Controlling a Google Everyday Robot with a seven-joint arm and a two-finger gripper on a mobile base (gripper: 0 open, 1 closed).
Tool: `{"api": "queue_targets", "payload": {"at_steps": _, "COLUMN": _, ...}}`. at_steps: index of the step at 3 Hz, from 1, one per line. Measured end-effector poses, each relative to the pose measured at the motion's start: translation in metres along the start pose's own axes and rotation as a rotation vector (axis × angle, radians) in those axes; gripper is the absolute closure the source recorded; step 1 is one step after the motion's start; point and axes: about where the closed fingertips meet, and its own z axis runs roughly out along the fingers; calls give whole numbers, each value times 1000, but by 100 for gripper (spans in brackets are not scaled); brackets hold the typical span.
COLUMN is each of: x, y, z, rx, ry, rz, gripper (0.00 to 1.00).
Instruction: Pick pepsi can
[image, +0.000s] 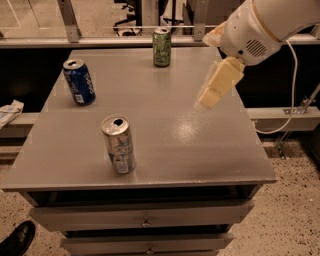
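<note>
The pepsi can (79, 82) is dark blue with white lettering and a silver top. It stands upright at the left rear of the grey table (200, 150). My gripper (209, 99) hangs from the white arm above the right half of the table, pointing down and left. It is far to the right of the pepsi can, touches nothing and holds nothing.
A green can (161, 47) stands at the back middle of the table. A silver and light-blue can (119, 145) stands near the front left. Drawers sit below the tabletop. A black shoe (15, 240) is on the floor at bottom left. A white cable (295, 75) hangs at the right.
</note>
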Motion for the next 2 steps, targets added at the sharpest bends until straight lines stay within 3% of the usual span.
{"api": "queue_targets", "payload": {"at_steps": 1, "x": -55, "y": -2, "z": 40, "rx": -26, "ry": -164, "rz": 8, "gripper": 0}}
{"api": "queue_targets", "payload": {"at_steps": 2, "x": -55, "y": -2, "z": 40, "rx": -27, "ry": -162, "rz": 7, "gripper": 0}}
